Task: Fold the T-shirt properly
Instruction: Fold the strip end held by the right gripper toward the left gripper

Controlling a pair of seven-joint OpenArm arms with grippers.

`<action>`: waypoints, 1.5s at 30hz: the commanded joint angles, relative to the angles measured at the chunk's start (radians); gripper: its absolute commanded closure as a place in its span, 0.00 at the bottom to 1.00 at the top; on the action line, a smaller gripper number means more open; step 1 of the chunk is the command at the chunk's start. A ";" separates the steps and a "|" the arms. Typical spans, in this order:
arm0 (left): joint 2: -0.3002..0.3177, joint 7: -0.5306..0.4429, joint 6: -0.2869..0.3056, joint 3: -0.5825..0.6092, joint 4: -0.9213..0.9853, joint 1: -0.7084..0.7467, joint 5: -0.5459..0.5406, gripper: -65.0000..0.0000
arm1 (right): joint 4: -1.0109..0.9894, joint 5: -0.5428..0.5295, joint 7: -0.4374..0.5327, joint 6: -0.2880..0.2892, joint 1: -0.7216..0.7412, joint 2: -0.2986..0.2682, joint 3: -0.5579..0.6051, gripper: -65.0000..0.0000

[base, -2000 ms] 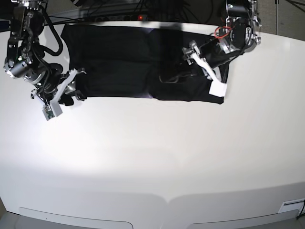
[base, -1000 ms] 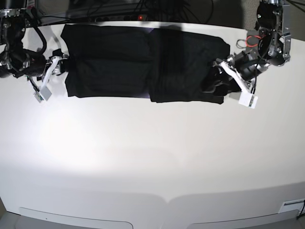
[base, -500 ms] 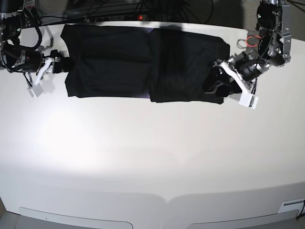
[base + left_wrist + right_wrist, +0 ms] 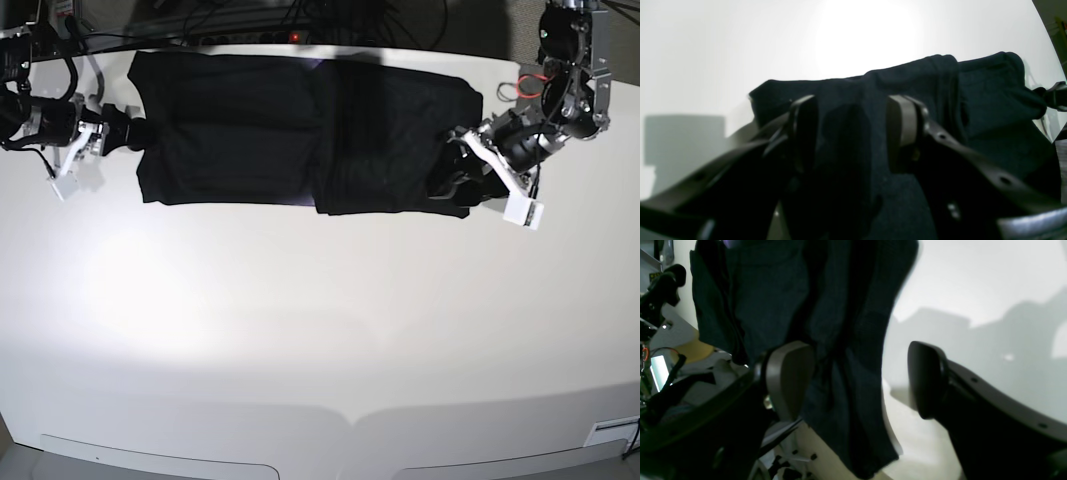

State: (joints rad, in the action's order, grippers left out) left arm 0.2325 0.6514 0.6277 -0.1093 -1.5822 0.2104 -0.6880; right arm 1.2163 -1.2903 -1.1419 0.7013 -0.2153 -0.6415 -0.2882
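Observation:
The black T-shirt [image 4: 300, 130] lies folded into a long strip across the far side of the white table [image 4: 320, 330], plain side up. My left gripper [image 4: 452, 180] sits at the strip's right end. In the left wrist view it [image 4: 853, 130] is open, and dark cloth [image 4: 990, 86] lies between and beyond its spread fingers. My right gripper [image 4: 128, 133] is at the strip's left end. In the right wrist view it [image 4: 858, 380] is wide open and straddles the shirt's edge [image 4: 773, 290]: one finger [image 4: 790, 380] is over cloth, the other over bare table.
Cables and a small red light [image 4: 296, 37] run along the table's back edge behind the shirt. A red wire [image 4: 530, 85] loops on the left arm. A white label [image 4: 610, 432] sits at the front right corner.
My right gripper has moved up along the shirt's left edge toward the far side, and its jaws have opened wider. The left gripper has moved to the right and a little lower; the shirt has stayed put.

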 commanded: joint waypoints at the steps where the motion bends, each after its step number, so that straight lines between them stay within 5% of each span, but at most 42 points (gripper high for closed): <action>1: 0.006 -0.028 0.007 -0.002 -0.018 -0.011 -0.019 0.51 | 0.005 0.012 -0.003 -0.003 0.005 -0.004 -0.006 0.27; 16: 0.006 -0.026 -0.030 -0.002 -0.018 -0.011 -0.018 0.51 | 0.005 0.127 -0.076 -0.003 0.005 0.141 -0.006 0.32; 20: 0.006 -0.024 -0.030 -0.002 -0.018 -0.011 -0.018 0.51 | 0.005 0.127 -0.076 -0.003 0.005 0.160 -0.006 0.48; 27: 0.006 -0.020 -0.030 -0.002 -0.018 -0.011 -0.018 0.51 | 0.005 0.127 -0.054 -0.003 0.028 0.167 -0.006 0.99; 28: 0.006 -0.017 -0.030 -0.002 -0.018 -0.011 -0.018 0.51 | 0.005 0.128 -0.039 -0.003 0.032 0.167 -0.006 1.00; 32: 0.006 -0.006 -0.030 -0.002 -0.018 -0.009 -0.018 0.51 | 0.008 0.128 0.051 -0.003 0.048 0.136 -0.006 1.00; 38: 0.006 0.013 -0.030 -0.002 -0.018 -0.009 -0.018 0.51 | 0.008 0.121 0.069 -0.003 0.094 -0.010 -0.007 1.00; 42: 0.006 0.014 -0.030 -0.002 -0.018 -0.008 -0.012 0.51 | 0.032 -0.033 0.007 -0.003 0.099 -0.075 -0.007 1.00; 45: -0.003 0.013 -0.030 -0.001 -0.013 0.003 0.042 0.51 | 0.113 -0.061 -0.068 -0.003 0.098 -0.060 -0.006 1.00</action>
State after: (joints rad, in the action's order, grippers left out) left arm 0.2264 0.6849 0.5896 -0.1093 -1.5814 0.2161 -0.6243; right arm 1.3155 -1.3155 -1.2201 0.6899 -0.1272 -0.6785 -0.2874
